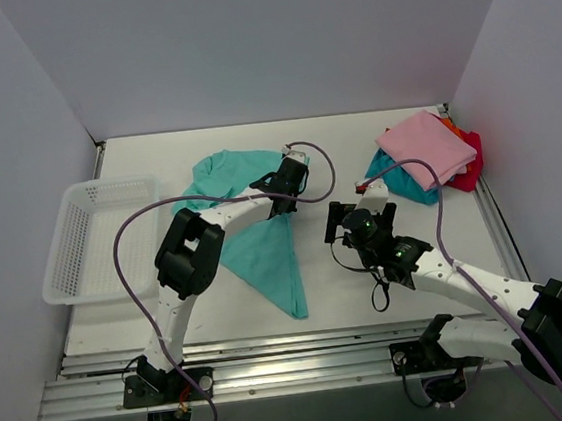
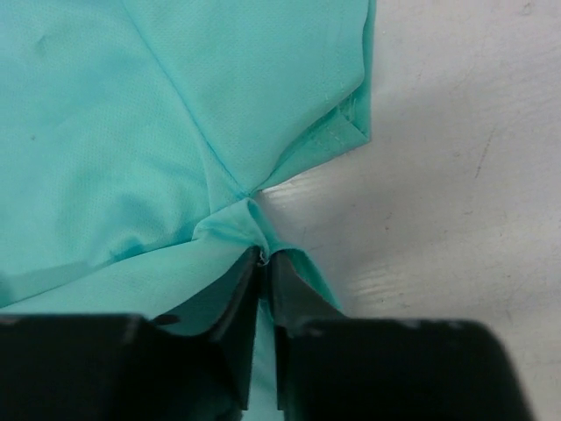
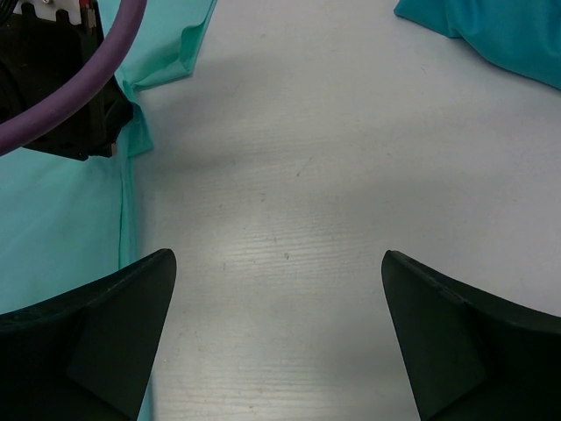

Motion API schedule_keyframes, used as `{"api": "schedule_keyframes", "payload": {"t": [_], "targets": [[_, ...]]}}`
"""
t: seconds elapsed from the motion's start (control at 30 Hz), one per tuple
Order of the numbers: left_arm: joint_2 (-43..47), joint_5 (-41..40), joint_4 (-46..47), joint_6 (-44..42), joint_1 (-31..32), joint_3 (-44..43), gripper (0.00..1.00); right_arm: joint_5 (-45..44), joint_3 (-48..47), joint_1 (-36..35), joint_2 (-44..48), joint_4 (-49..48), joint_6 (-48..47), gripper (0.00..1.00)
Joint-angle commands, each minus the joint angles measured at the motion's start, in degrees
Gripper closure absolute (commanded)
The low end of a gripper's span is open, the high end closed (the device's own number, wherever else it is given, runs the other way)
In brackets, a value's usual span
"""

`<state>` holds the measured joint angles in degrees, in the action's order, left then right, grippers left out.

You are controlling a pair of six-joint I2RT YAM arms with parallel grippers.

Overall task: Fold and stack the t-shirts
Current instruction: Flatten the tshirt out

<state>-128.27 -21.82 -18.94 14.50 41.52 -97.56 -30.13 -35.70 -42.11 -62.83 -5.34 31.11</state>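
A teal-green t-shirt (image 1: 253,233) lies partly gathered on the white table, spread from the back middle towards the front. My left gripper (image 1: 284,185) is shut on a pinch of its cloth near a sleeve hem (image 2: 254,224). My right gripper (image 1: 345,226) is open and empty above bare table (image 3: 280,254), just right of the shirt's edge (image 3: 123,140). At the back right sits a stack of folded shirts: pink (image 1: 427,147) on top, teal-blue (image 1: 399,180) beneath, red (image 1: 468,173) and a sliver of orange (image 1: 462,134) at the far side.
A white plastic mesh basket (image 1: 93,235) stands at the table's left edge. Purple cables loop over both arms. Grey walls close the table on three sides. A metal rail runs along the front edge (image 1: 296,355).
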Motion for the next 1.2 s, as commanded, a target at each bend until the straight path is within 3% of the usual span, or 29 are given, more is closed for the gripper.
{"api": "schedule_keyframes", "payload": {"t": [0.0, 0.03, 0.07, 0.3, 0.47, 0.6, 0.77, 0.93, 1.17], "targets": [[1.9, -1.7, 0.0, 0.1, -0.6, -3.1, 0.86, -0.8, -2.3, -0.5, -0.5, -0.5, 0.4, 0.0], [1.9, -2.0, -0.2, 0.3, -0.6, -3.2, 0.95, -0.7, -2.4, -0.4, -0.5, -0.5, 0.4, 0.0], [2.0, -2.2, -0.2, 0.4, -0.6, -3.2, 0.97, -0.7, -2.4, -0.5, -0.5, -0.5, 0.4, 0.0], [8.6, -9.5, 1.6, 3.2, -0.6, 1.8, 0.98, -0.9, -2.4, -0.4, -0.8, -0.6, 0.3, 0.0], [29.8, -16.1, 6.8, 8.6, -0.4, 20.8, 0.98, -0.5, -2.4, -0.6, -1.5, -1.0, 0.3, 0.0], [48.6, -20.8, 6.1, 14.4, -0.1, 32.8, 0.98, -0.3, -2.5, -1.3, -2.6, -1.4, 0.2, 0.0], [65.8, -25.2, 4.6, 24.6, 1.0, 47.0, 0.98, 0.0, -2.4, -2.5, -3.6, -3.1, -0.7, 0.0], [80.5, -26.5, -4.7, 35.3, 1.4, 57.6, 0.98, 4.4, -3.1, -3.9, -5.8, -5.5, -1.9, 0.0], [92.0, -26.5, -23.2, 50.7, 1.5, 63.7, 0.98, 7.8, -18.5, -4.5, -18.5, -3.4, -0.6, 0.0]]}}
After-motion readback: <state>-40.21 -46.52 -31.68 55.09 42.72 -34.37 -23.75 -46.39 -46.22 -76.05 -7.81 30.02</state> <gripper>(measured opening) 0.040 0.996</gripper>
